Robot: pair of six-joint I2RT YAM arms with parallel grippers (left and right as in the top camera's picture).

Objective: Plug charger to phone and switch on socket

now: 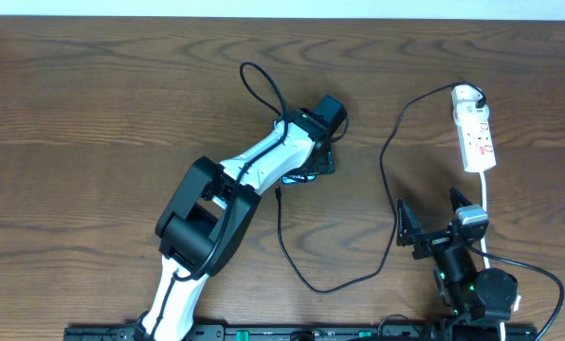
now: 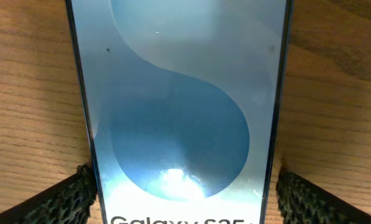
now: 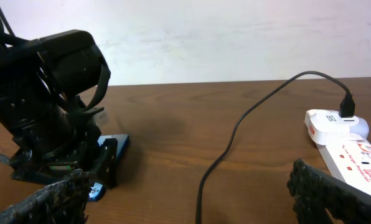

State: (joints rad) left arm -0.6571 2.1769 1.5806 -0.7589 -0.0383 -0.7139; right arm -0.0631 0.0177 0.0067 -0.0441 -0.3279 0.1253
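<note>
The phone (image 2: pixel 179 93) lies flat on the table, its blue-and-cyan screen filling the left wrist view. My left gripper (image 2: pixel 182 186) has a finger at each long edge and is closing on it. From overhead the left gripper (image 1: pixel 313 163) hides most of the phone. In the right wrist view a blue corner of the phone (image 3: pixel 114 146) shows under it. The charger (image 1: pixel 391 156) runs from the far end of the socket (image 1: pixel 476 137) in a loop to its free plug (image 1: pixel 278 192), which lies on the table beside the left arm. My right gripper (image 1: pixel 431 220) is open and empty, short of the socket (image 3: pixel 350 149) and the charger cable (image 3: pixel 235 130).
The socket's thick white cord (image 1: pixel 486 204) runs back past my right arm toward the table's front edge. A black cable loop (image 1: pixel 254 80) on the left arm arches above the table behind the left gripper. A pale wall stands beyond the table's far edge.
</note>
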